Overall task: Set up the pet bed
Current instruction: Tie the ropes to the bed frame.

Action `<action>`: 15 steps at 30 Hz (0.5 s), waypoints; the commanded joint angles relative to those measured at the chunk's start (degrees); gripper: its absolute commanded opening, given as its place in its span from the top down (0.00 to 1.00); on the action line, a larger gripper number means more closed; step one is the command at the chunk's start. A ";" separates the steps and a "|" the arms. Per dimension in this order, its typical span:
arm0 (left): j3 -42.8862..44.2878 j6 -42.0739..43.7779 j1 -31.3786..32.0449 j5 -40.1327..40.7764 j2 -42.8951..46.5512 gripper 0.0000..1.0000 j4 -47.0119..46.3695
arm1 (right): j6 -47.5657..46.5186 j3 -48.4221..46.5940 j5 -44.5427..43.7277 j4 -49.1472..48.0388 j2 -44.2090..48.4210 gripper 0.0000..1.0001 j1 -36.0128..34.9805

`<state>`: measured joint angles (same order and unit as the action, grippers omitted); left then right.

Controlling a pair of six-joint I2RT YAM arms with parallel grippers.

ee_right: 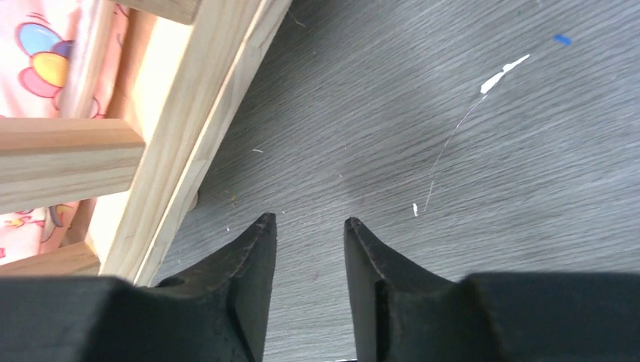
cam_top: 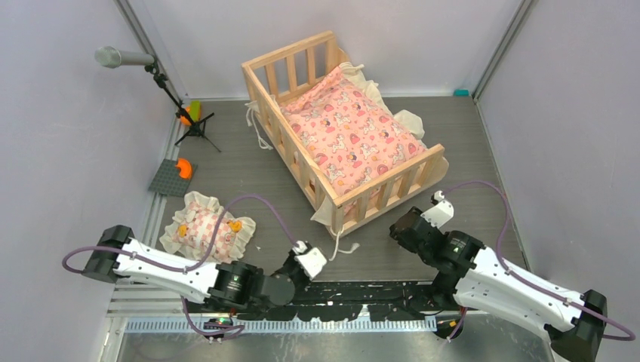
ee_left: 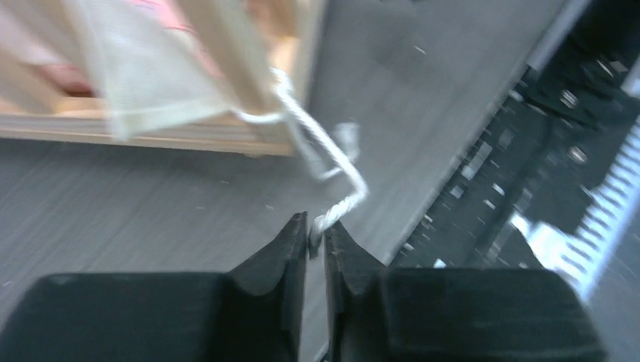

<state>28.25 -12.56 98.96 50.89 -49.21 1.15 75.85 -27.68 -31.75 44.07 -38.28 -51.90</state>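
The pet bed (cam_top: 388, 173), a pale wooden crib frame with slatted rails, stands slantwise mid-table with a pink printed cushion (cam_top: 347, 132) lying inside it. A white cord (cam_top: 341, 245) hangs from the bed's near corner. My left gripper (cam_top: 323, 256) is shut on the end of this cord (ee_left: 324, 143), just off the bed's corner post (ee_left: 234, 60); its tips (ee_left: 315, 226) pinch the cord. My right gripper (cam_top: 432, 204) is open and empty (ee_right: 309, 222) over bare table, beside the bed's right corner (ee_right: 189, 113). A small frilled pillow (cam_top: 204, 226) lies at the left.
A microphone on a tripod (cam_top: 124, 57) stands at the back left, with an orange-green object (cam_top: 189, 113) by it. A grey plate with an orange piece (cam_top: 172, 177) lies at the left edge. A black perforated strip (cam_top: 362, 290) runs along the near edge.
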 commanded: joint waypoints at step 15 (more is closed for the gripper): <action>11.68 -11.00 10.24 2.73 -5.51 0.04 12.86 | -10.13 -19.17 -10.62 17.52 6.23 0.50 0.31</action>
<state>34.65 -23.07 108.92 44.75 -58.57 11.11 70.22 -38.37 -37.43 57.32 -31.14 -51.88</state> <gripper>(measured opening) 0.949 0.494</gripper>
